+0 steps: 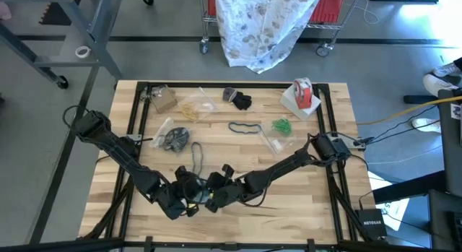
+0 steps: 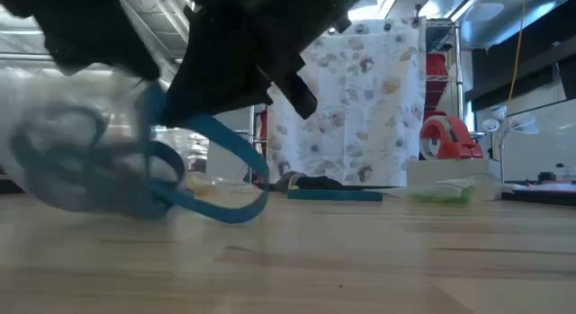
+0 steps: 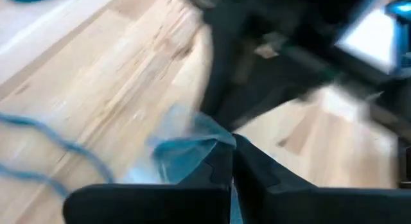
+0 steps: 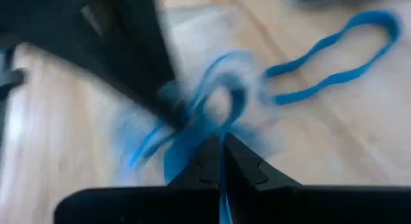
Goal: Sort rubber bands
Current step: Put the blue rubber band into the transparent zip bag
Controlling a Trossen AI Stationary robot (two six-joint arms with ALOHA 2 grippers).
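From above, the left gripper (image 1: 189, 201) and right gripper (image 1: 214, 199) meet near the worktop (image 1: 303, 201) front edge. Level view: teal rubber bands (image 2: 211, 192) dangle in a clear bag (image 2: 54, 161). Each wrist view shows fingers pinched closed on bag or band. Pulling apart could tear the film or snap bands loose.

Two dark jointed arms; left end effector (image 1: 186, 197), right end effector (image 1: 214, 196) black, tapered fingers.
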